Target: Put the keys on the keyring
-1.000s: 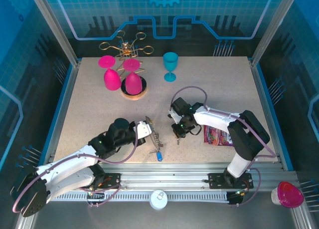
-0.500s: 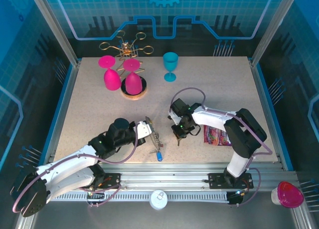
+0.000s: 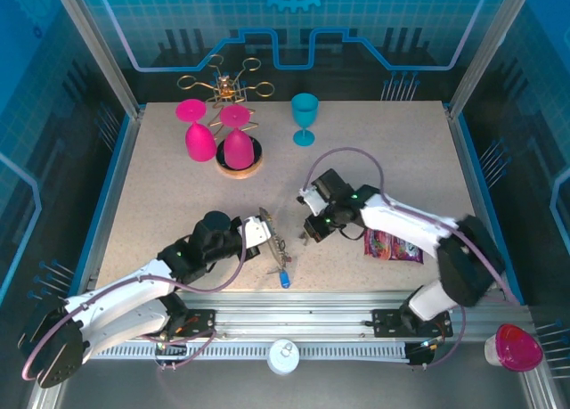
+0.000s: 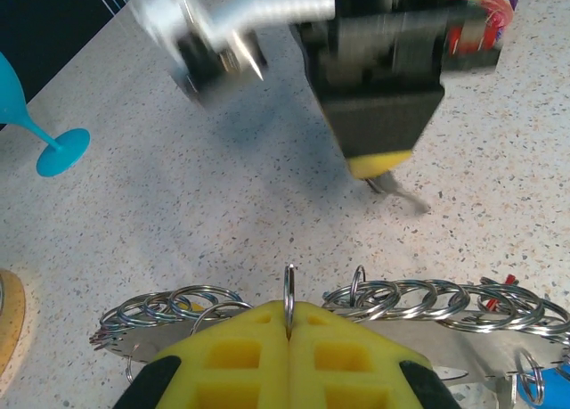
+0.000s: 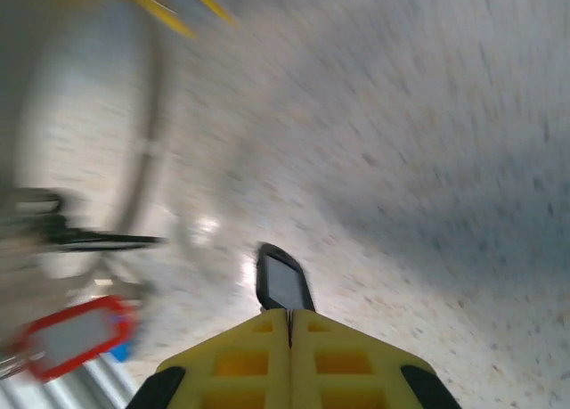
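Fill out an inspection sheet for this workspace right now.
Surface: speckled beige table, nothing spilled.
Job's things: keyring of silver rings near the front edge; black key in the right gripper; blue key on the keyring; red tag, blurred.
Clutter: pink goblets upside down at a gold rack; teal goblet upright; sweet packet.
Grippers: left gripper shut on one ring of the keyring; right gripper shut on the black key.
Cables: purple cable looped above the right gripper, not snagged.
Surroundings: blue panelled walls; pink cup outside the table.
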